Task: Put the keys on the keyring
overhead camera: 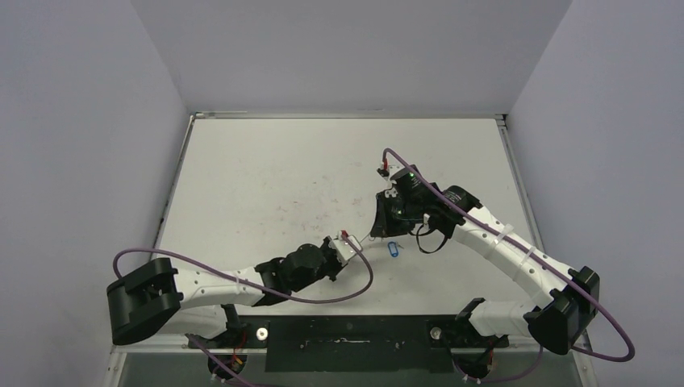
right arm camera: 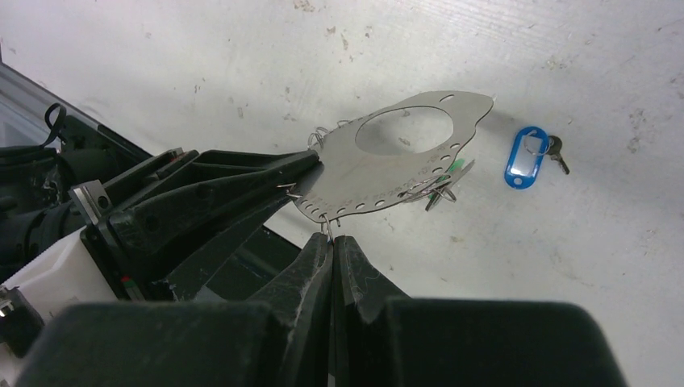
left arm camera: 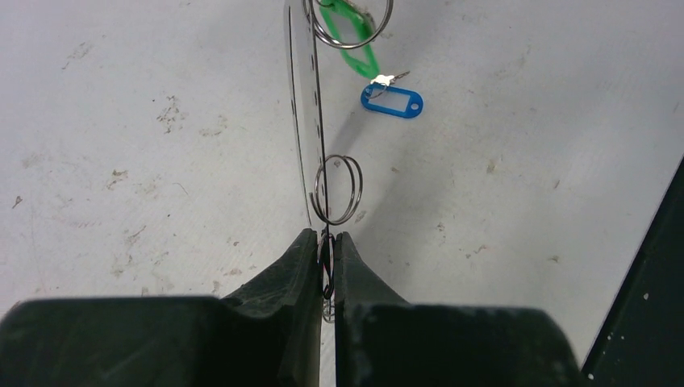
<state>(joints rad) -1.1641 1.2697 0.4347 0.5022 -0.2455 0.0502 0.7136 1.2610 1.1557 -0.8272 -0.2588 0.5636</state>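
The table [overhead camera: 266, 177] edges lie well away from the keyring [right arm camera: 371, 173], so you have room on every side; the keyring sits off the surface, long axis running straight away from your left gripper [left arm camera: 327, 250]; left gripper clamps its near rim and right gripper [right arm camera: 332, 246] pinches a small wire ring on that rim; the green key [left arm camera: 355, 40] hangs at its far end; the blue key [right arm camera: 526, 157] lies just beside that end.

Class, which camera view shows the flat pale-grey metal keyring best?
The right wrist view: the flat pale-grey metal keyring faces it, showing its large oval hole and the small holes along its rim. The left wrist view sees it edge-on, a thin sliver. The top external view barely shows it.
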